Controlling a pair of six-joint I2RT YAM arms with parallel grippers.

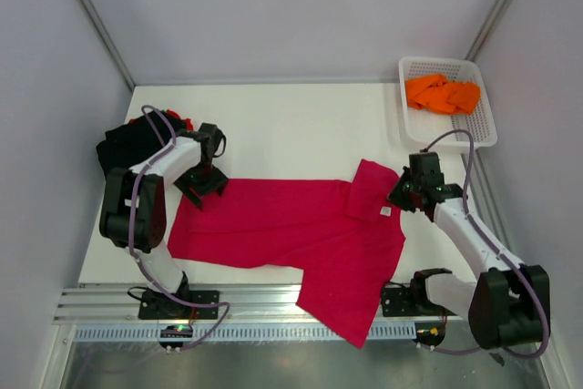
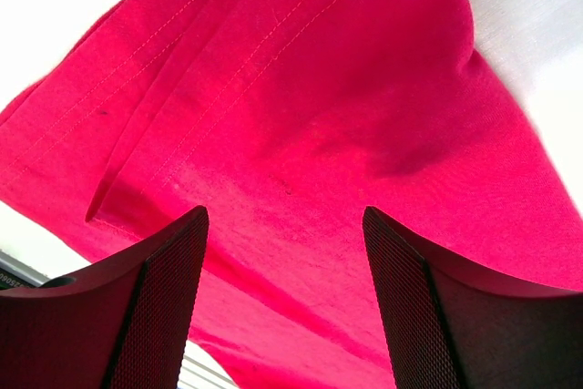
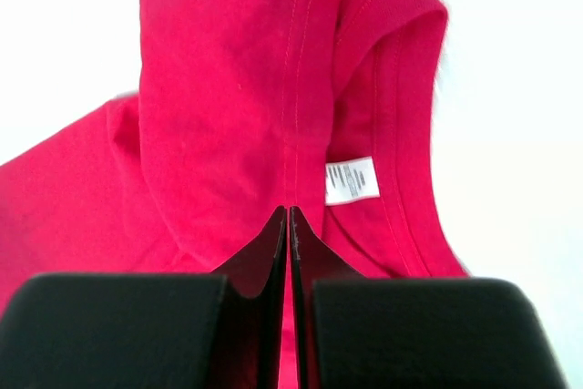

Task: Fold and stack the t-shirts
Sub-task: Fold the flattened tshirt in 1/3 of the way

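Cloth: large crimson-red soft t-shirt lies spread on white surface, light and limp, so you pinch hem or collar edges; right tool looks shut but empty above the collar fold by the small white label, left tool released over the hem.

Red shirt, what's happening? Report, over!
Left pincer open over red t-shirt. Right pincer shut but empty above its folded-over collar end. One corner hangs past the table near edge.

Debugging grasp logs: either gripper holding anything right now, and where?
Right gripper is shut but empty above the crimson t-shirt, near its folded edge beside the white label; left gripper is open, holding nothing.
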